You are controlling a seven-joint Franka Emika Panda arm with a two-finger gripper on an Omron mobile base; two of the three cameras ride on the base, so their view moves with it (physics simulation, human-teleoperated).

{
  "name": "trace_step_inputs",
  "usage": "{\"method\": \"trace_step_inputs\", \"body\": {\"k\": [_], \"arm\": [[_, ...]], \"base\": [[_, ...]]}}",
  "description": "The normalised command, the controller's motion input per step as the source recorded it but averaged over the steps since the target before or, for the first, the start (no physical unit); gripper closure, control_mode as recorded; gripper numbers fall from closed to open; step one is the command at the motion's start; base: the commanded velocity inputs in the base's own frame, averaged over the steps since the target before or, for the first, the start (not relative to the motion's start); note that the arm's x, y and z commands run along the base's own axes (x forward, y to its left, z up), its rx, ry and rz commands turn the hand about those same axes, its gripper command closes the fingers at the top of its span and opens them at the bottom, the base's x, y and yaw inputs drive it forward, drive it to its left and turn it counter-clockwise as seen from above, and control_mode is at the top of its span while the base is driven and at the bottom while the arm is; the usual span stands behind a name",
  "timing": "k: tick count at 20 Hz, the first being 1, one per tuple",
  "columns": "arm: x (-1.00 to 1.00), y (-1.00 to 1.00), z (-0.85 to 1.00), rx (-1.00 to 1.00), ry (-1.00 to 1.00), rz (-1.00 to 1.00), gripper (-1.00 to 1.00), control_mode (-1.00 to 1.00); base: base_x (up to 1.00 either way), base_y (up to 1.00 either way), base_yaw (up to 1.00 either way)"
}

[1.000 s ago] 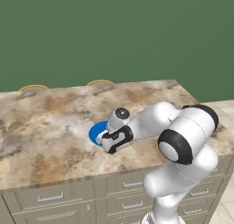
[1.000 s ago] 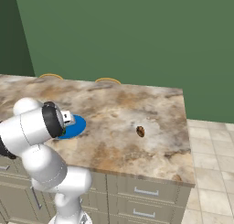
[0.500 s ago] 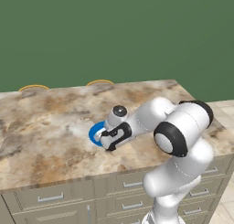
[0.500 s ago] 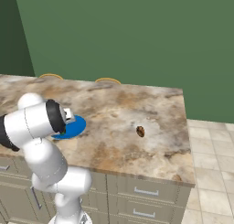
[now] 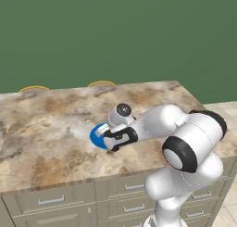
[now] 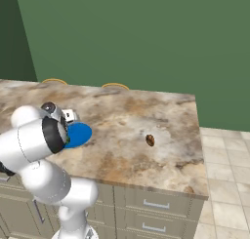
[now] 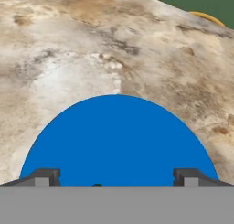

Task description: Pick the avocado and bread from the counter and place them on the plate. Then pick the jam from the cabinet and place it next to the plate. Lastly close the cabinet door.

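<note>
Hovering low with jaws spread wide and empty: gripper (image 7: 116, 177) over plate (image 7: 116, 141) on counter (image 7: 68, 58), avocado (image 7: 97, 185) peeking green between fingertips (image 7: 43, 176), bread (image 6: 150, 140) lying well apart.

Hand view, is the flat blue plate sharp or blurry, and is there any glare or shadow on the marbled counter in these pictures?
Hand view: the flat round bright blue plate has a crisp edge and flat, even colour, without glare. Left base view: the beige-and-brown marbled stone counter is evenly lit, its texture slightly soft. Right base view: no shadow beside the small brown bread.
</note>
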Motion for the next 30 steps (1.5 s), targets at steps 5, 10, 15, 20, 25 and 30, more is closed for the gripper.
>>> {"method": "trace_step_inputs", "body": {"k": [5, 10, 15, 20, 25, 30], "arm": [[0.0, -0.45, 0.43, 0.02, 0.0, -0.11, -1.0, -1.0], [0.0, -0.69, 0.41, 0.01, 0.03, -0.25, -1.0, -1.0], [0.0, -0.71, 0.36, 0.01, 0.09, -0.24, -1.0, -1.0], [0.0, -0.74, 0.29, 0.05, 0.18, -0.12, -1.0, -1.0], [0.0, -0.82, 0.16, 0.07, 0.17, -0.01, -1.0, -1.0], [0.0, -0.7, 0.05, 0.06, 0.13, 0.0, -1.0, -1.0]], "base": [[0.0, 0.0, 0.0], [0.0, 0.0, 0.0], [0.0, 0.0, 0.0], [0.0, 0.0, 0.0], [0.0, 0.0, 0.0], [0.0, 0.0, 0.0]]}}
